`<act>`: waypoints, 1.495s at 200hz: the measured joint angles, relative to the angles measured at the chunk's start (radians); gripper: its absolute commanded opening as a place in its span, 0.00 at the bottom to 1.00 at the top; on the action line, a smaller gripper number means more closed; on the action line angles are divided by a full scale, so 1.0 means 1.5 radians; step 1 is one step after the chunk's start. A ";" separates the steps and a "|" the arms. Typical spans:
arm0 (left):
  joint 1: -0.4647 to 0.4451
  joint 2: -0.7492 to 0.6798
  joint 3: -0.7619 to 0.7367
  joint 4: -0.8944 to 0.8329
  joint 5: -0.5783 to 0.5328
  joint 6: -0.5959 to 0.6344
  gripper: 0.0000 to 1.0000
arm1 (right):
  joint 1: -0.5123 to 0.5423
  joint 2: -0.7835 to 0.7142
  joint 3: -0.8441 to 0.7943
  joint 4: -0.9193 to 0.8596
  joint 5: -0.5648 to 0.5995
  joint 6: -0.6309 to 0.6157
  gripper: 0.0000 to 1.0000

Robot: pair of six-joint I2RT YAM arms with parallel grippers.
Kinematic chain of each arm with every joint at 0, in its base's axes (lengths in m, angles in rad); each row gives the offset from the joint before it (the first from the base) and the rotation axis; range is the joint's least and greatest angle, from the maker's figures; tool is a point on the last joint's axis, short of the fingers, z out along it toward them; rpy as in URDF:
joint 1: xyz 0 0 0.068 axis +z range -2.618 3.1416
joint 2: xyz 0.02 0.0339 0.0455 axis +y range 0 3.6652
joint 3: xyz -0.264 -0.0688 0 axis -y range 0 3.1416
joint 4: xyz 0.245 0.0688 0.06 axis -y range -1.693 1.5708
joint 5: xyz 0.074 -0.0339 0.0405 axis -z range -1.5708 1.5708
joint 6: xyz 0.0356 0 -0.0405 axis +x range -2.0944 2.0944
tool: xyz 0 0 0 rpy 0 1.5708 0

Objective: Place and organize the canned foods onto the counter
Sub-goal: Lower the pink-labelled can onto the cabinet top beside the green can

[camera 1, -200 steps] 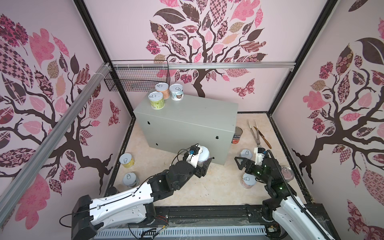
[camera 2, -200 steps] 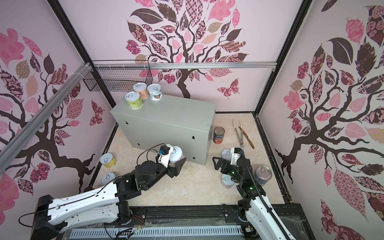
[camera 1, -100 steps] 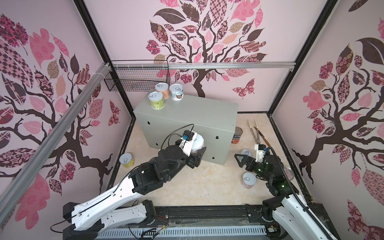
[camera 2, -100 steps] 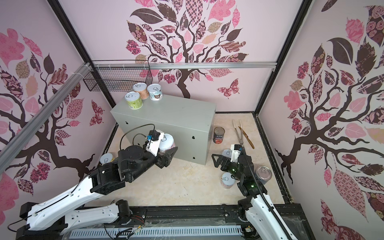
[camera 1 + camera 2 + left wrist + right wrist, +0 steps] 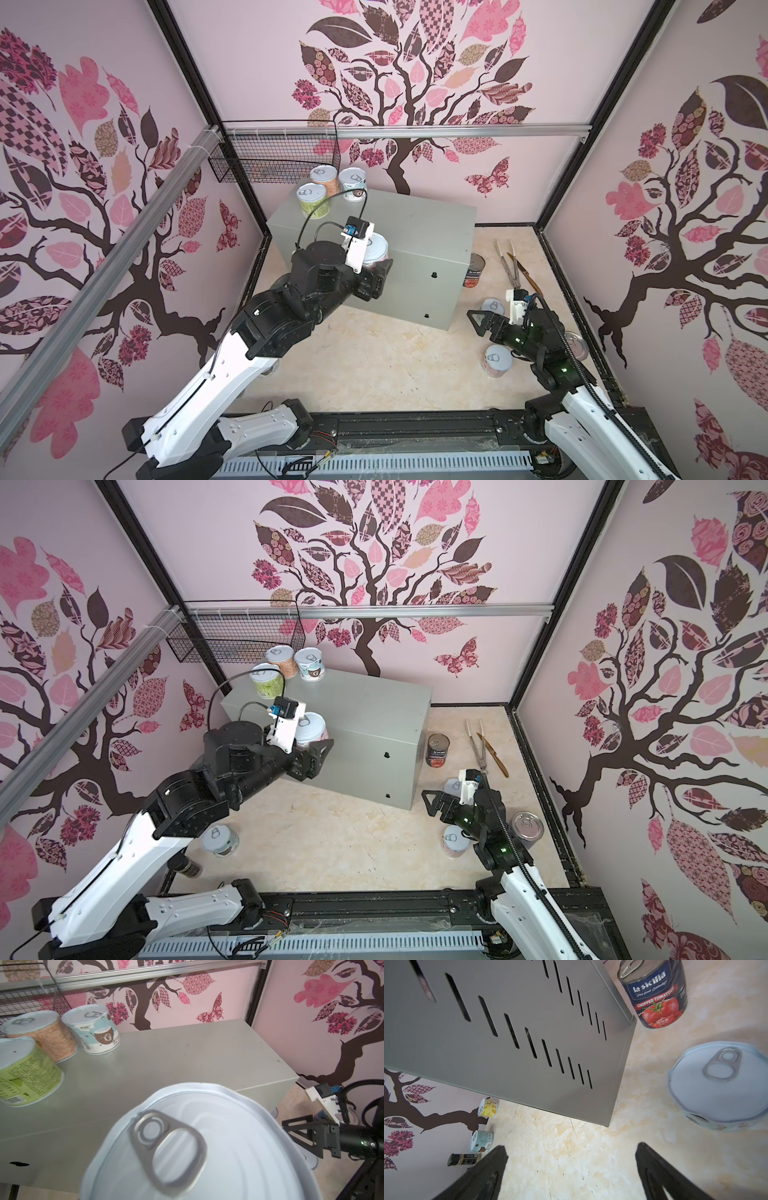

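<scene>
Now our left gripper grips a short can, maybe pink, with the grey counter just below it. Our right gripper gapes wide, with a pale-lidded can just beside it.

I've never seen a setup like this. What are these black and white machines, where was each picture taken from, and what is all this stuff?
These are two robot arms working in a small booth. Two pictures look down from overhead and are nearly alike. The other two come from a camera on each arm's wrist. The left fingers grip a short can, raised by the front edge of the grey box, where three cans already stand. The right fingers are open and empty, low over the floor. On the floor are a tomato can, several short cans, a small spice bottle and tongs.
</scene>
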 measured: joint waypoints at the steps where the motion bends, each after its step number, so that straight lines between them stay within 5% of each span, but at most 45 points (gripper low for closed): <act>1: 0.004 0.001 0.003 -0.001 0.002 0.000 0.77 | 0.000 0.001 0.000 0.000 0.000 -0.001 1.00; 54: 0.136 0.100 0.122 -0.030 0.102 0.000 0.76 | 0.000 0.034 0.018 0.001 0.000 -0.028 1.00; 92: 0.174 0.183 0.201 -0.042 0.110 0.006 0.76 | 0.001 0.060 0.020 0.001 0.000 -0.053 1.00; 201: 0.204 0.304 0.244 -0.015 -0.054 0.032 0.77 | 0.007 0.081 0.020 0.037 -0.042 -0.062 1.00; 299: 0.258 0.304 0.194 0.064 -0.081 0.006 0.76 | 0.028 0.094 0.020 0.037 -0.041 -0.062 1.00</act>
